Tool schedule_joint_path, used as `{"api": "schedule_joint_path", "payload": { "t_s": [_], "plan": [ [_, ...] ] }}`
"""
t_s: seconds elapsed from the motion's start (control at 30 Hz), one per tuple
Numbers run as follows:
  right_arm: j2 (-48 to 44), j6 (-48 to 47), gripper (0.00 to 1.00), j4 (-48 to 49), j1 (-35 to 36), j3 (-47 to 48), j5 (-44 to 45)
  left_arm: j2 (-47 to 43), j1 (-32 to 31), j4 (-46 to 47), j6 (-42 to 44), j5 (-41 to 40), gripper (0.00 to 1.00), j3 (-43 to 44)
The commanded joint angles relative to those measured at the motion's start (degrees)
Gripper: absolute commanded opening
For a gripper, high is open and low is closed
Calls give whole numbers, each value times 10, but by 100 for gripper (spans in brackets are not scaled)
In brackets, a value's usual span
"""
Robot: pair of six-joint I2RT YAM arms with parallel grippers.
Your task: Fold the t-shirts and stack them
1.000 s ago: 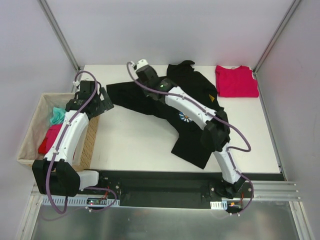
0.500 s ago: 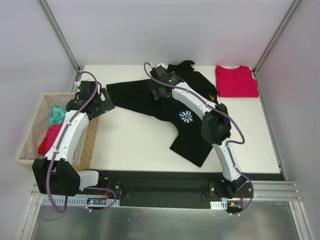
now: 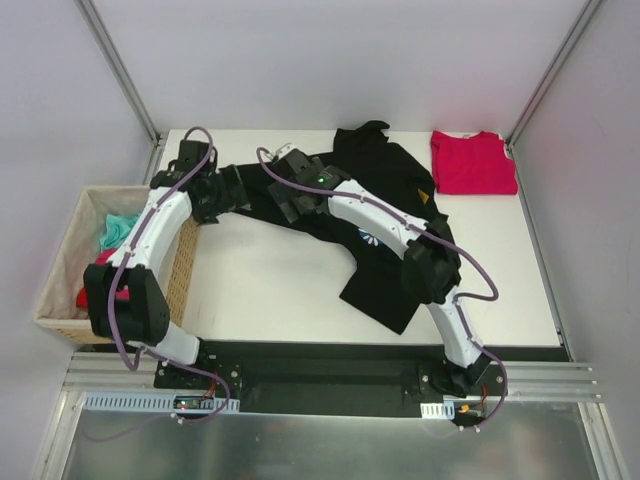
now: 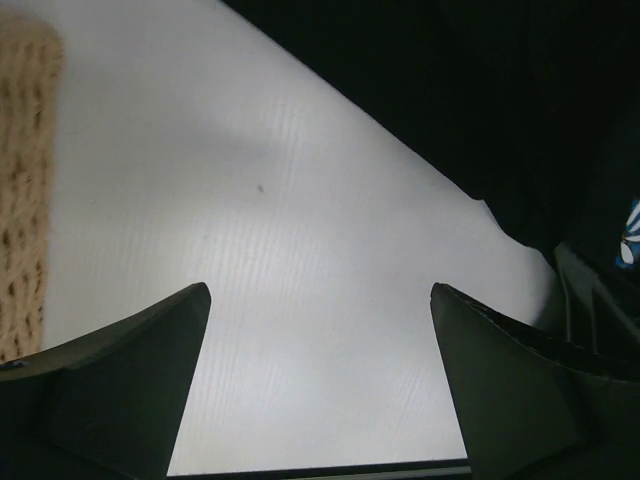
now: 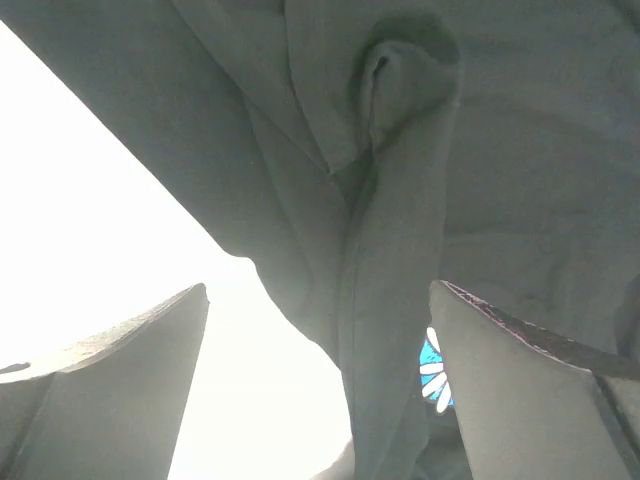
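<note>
Sprawling rumpled across the table (image 3: 280, 290), the black shirt (image 3: 385, 285) looks light, limp and quick to bunch — best pinched at a sleeve or hem edge, two corners at once. Left jaws and right jaws both stand apart, empty, near its leftward sleeve. The right wrist view shows a raised fold and the emblem (image 5: 435, 375) close up; only the overhead view shows the red shirt (image 3: 473, 163) — flat at the far right corner.

Left gripper (image 3: 236, 190) and right gripper (image 3: 284, 200) hang close together over a sleeve of the black t-shirt (image 3: 400, 180).
</note>
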Motion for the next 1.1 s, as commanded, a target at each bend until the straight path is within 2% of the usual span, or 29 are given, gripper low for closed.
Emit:
{"api": "schedule_joint_path", "payload": {
  "t_s": [0.0, 0.1, 0.2, 0.23, 0.33, 0.43, 0.47, 0.5, 0.57, 0.83, 1.07],
  "plan": [
    [-76, 2, 96, 4, -17, -28, 30, 84, -48, -3, 38, 66, 90, 111],
    [-122, 14, 97, 25, -35, -80, 52, 161, -69, -9, 39, 67, 84, 189],
    [-208, 40, 97, 68, -61, -187, 89, 236, -101, -23, 46, 55, 80, 260],
    [-261, 51, 97, 79, -70, -239, 101, 254, -116, -28, 47, 51, 77, 275],
    [-339, 68, 97, 132, -108, -322, 128, 315, -137, -41, 42, 31, 69, 314],
    [-407, 67, 97, 144, -135, -380, 141, 360, -153, -52, 39, 27, 54, 334],
    [-428, 66, 97, 144, -141, -392, 146, 371, -159, -64, 39, 30, 41, 350],
    [-435, 66, 97, 145, -143, -397, 150, 394, -162, -75, 38, 31, 33, 359],
    [-443, 69, 97, 145, -146, -402, 150, 412, -168, -99, 40, 31, 26, 385],
    [-435, 88, 97, 144, -146, -421, 122, 440, -186, -106, 39, 16, 32, 417],
    [-436, 92, 97, 145, -145, -420, 111, 479, -197, -104, 36, 24, 44, 517]
  ]
}}
